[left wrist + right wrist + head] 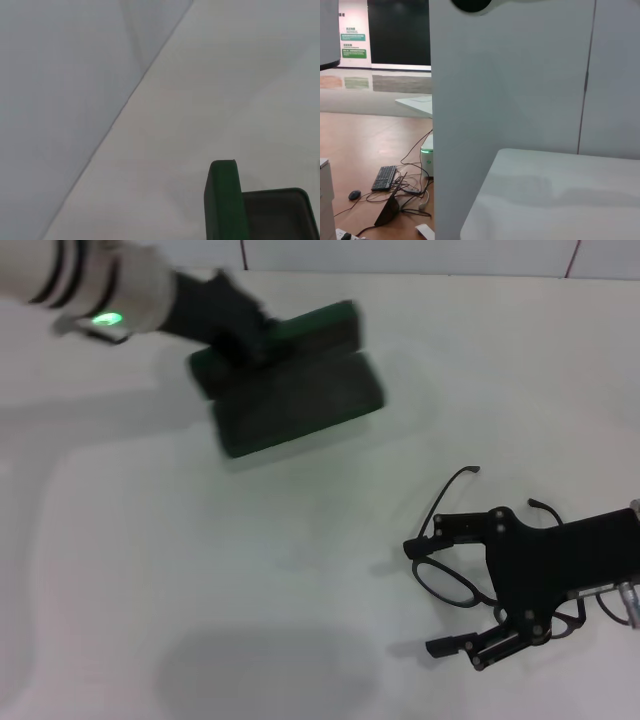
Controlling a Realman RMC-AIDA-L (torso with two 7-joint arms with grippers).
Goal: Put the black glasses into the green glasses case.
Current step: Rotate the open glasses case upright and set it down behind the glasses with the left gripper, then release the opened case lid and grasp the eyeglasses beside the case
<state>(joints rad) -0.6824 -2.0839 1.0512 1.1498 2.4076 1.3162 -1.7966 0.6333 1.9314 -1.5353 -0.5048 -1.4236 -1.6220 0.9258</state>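
Head view, worktop [150, 570]: a plain white surface that fills the view and carries the glasses, with the case held above it, well apart from them.
Green glasses case [295, 390]: held open above the worktop, left of centre, its lid raised and its dark inside showing; it is in the left gripper's jaws and well apart from the right gripper's jaws. In the left wrist view the case [225, 200] shows only as a green edge with a dark hollow beside it.
Left gripper [235, 325]: reaching in from the far left, its black end against the case's back edge. Its jaws grasp the case.
Right gripper [450, 585]: low over the near right of the worktop, jaws spread wide apart, grasping nothing.
Black glasses [445, 575]: resting on the worktop between and beneath the right gripper's spread jaws, temple arms unfolded; one lens shows just beside the jaws, and the rest of the frame is partly hidden under the gripper body.
Progress: the case looks open and ready. As I judge it, the glasses are not yet picked up, so grasping, carrying and placing them in the case all remain.
Room: the right wrist view shows white partition panels, and beyond them a wooden floor [365, 160] with a keyboard [384, 177] and loose cables.
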